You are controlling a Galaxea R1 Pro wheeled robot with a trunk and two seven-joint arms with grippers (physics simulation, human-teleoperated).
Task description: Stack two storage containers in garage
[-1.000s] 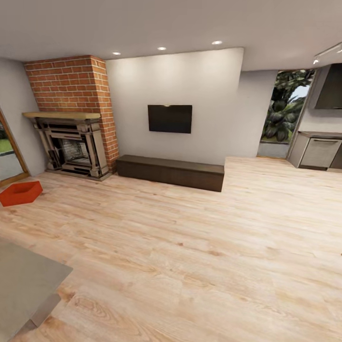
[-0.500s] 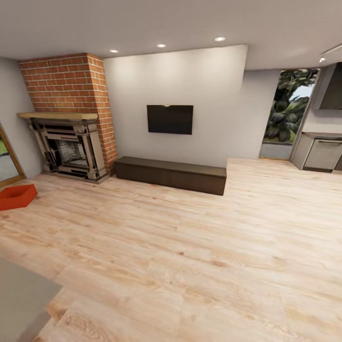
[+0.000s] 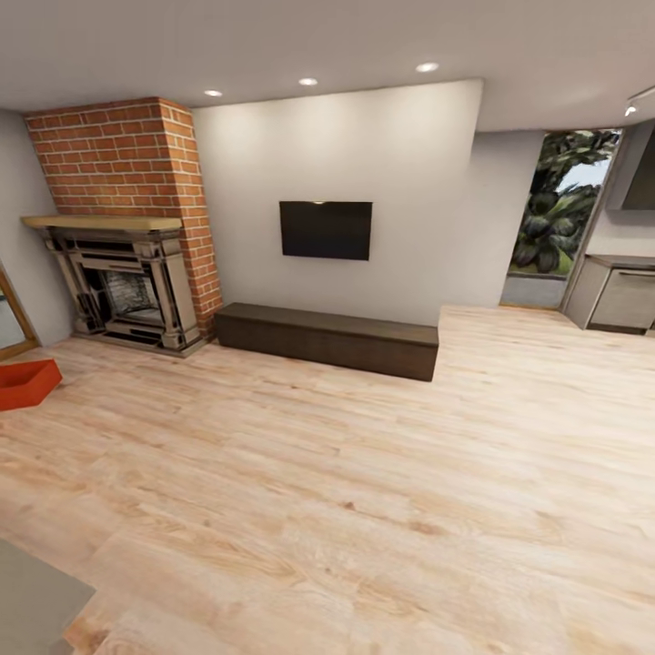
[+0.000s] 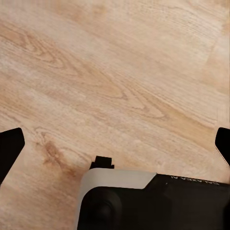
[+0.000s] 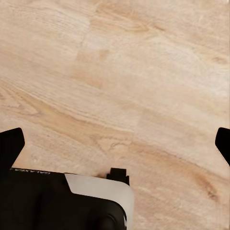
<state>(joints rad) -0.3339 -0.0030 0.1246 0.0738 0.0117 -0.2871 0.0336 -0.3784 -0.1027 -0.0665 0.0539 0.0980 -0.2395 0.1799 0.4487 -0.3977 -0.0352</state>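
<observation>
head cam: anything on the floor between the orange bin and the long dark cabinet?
Nothing but bare wood-plank floor between the storage container and the cabinet, as the head view shows.

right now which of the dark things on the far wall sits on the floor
The long cabinet rests on the wood floor below the TV, which hangs on the wall; the fireplace is brick, off to the left.

Both wrist views are showing the same build: a glossy black base (image 4: 158, 203) with a white rounded cover (image 4: 115, 179), a small black tab, faint grey lettering, and black fingertips (image 4: 9, 148) poking in at the frame's edges.
</observation>
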